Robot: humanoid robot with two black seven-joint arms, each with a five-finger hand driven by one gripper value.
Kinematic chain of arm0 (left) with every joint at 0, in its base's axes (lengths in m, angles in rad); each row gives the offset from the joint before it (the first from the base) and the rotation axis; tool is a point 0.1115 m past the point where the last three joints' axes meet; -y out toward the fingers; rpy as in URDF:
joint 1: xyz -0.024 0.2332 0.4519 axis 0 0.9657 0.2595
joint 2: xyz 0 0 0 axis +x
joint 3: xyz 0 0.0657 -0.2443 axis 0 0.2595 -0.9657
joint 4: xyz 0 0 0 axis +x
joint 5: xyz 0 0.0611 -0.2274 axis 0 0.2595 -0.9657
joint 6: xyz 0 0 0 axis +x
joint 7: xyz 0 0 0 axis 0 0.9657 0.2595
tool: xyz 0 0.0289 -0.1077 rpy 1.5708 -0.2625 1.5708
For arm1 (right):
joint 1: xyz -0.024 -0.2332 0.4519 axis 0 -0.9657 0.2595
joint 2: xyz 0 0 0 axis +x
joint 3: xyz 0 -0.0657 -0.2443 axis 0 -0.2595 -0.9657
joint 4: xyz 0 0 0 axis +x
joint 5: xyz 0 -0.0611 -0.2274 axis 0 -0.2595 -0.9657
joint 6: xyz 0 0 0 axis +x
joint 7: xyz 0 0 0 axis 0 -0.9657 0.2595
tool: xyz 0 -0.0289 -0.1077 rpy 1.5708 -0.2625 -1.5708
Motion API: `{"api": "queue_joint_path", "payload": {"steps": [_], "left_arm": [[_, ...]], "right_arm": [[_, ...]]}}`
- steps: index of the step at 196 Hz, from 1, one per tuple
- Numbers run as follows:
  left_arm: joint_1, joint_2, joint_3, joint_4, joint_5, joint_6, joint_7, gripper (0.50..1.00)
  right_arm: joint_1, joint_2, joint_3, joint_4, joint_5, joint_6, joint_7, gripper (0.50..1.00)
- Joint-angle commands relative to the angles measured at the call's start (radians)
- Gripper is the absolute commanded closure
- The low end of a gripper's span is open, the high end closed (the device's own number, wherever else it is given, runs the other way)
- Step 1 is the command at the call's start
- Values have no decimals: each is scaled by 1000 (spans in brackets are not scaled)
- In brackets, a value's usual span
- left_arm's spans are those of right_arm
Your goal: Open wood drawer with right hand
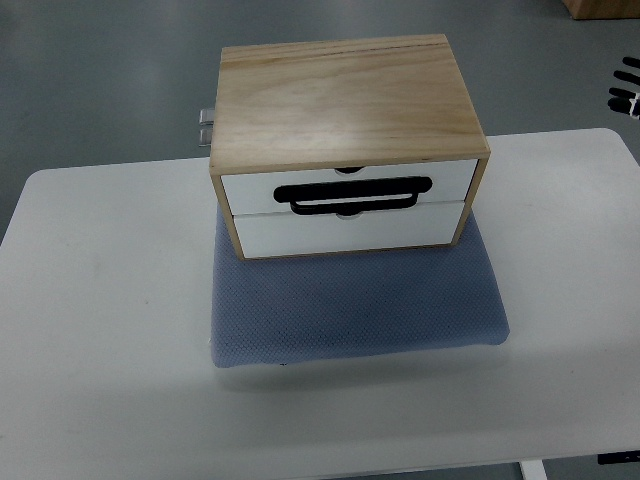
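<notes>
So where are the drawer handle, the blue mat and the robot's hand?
handle point(355, 194): top view, on the black bar across the upper drawer front.
mat point(360, 310): top view, on its bare front part.
right hand point(625, 88): top view, on the dark fingers at the right edge.

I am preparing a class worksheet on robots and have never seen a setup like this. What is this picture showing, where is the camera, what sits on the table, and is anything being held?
There is one picture, taken by a camera on a two-armed humanoid robot, looking steeply down at its workspace. On the white table lies a blue-grey mat, and on it stands a small wooden drawer box with two white drawer fronts, an upper drawer and a lower drawer. Both look closed. A black handle sits where the two fronts meet. At the right edge, beyond the table, a few dark fingers of the right hand just peek in. It is far from the box and holds nothing visible. The left hand is out of view. A small metal part shows behind the box's left side.
</notes>
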Motion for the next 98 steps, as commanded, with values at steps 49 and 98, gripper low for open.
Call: {"api": "queue_joint_path", "payload": {"steps": [49, 98], "left_arm": [[0, 0, 0, 0, 0, 0, 0, 500], [-1, 0, 0, 0, 0, 0, 0, 500]], "right_arm": [[106, -150, -35, 188, -309, 155, 202, 550], [180, -147, -27, 316, -376, 163, 207, 550]]}}
